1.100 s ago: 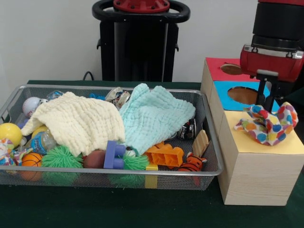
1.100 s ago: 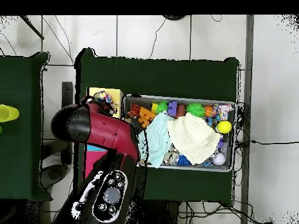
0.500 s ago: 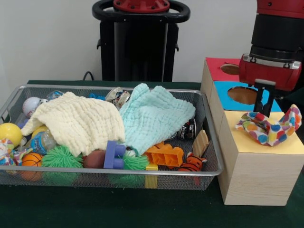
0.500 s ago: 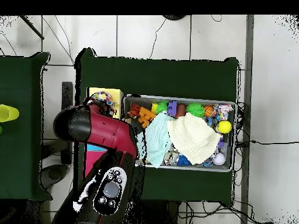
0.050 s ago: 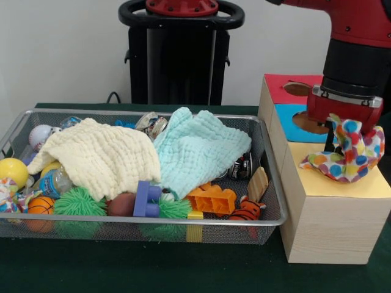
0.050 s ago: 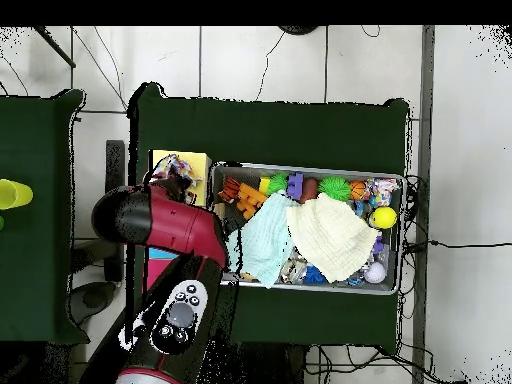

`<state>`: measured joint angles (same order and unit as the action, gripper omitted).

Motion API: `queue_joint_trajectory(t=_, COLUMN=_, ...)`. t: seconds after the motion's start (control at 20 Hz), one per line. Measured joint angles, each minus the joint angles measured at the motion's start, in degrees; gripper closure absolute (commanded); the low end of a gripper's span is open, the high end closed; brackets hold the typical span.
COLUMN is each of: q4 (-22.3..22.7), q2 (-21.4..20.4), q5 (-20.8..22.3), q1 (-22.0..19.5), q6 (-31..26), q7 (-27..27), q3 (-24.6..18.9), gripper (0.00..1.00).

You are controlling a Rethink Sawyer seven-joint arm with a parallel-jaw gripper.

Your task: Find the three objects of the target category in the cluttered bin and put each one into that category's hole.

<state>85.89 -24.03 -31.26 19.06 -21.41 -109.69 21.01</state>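
The polka-dot cloth (image 5: 346, 157) sits over the yellow top (image 5: 342, 180) of the wooden box (image 5: 324, 226), 1 end draped on the yellow panel and the other end raised toward the claw (image 5: 338, 131). The claw hangs right at the cloth's raised end, under the red and black arm (image 5: 354, 55); the cloth hides its tips, so I cannot tell whether the closed claw grips the cloth. In the overhead view the cloth (image 6: 178, 166) lies on the yellow panel at the box's end, just beside the arm (image 6: 160, 225).

Behind the yellow panel the box top has a blue panel (image 5: 299, 122) with a round hole, partly covered by the arm, and a red panel (image 5: 290, 88) with another hole.

Just beside the box stands the wire mesh bin (image 5: 269, 183) on the green counter (image 5: 183, 268). In it lie 2 more cloths: a cream cloth (image 5: 101, 155) and a mint-green cloth (image 5: 198, 149), touching each other and spread over the clutter. Around them show a yellow ball (image 5: 12, 172), an orange ball (image 5: 41, 205), a spiky green ball (image 5: 79, 201), a purple block (image 5: 146, 199), an orange block (image 5: 212, 198), a tiger toy (image 5: 247, 209) and a white ball (image 5: 40, 135).
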Motion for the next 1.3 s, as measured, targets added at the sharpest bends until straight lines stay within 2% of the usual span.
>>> queue_joint_trajectory(t=0.9, q4=-0.29, q2=1.19, q5=-0.88, q1=-0.67, q6=1.33, q7=0.00, q3=-1.43, gripper=1.00)
queue_joint_trajectory(t=1.1, q4=0.48, q2=-0.13, q5=-0.81, q1=-2.44, q6=1.18, q7=0.00, q3=-3.23, gripper=1.00)
queue_joint_trajectory(t=1.3, q4=1.73, q2=-2.81, q5=-0.70, q1=-3.13, q6=-1.13, q7=0.00, q3=-3.24, gripper=1.00)
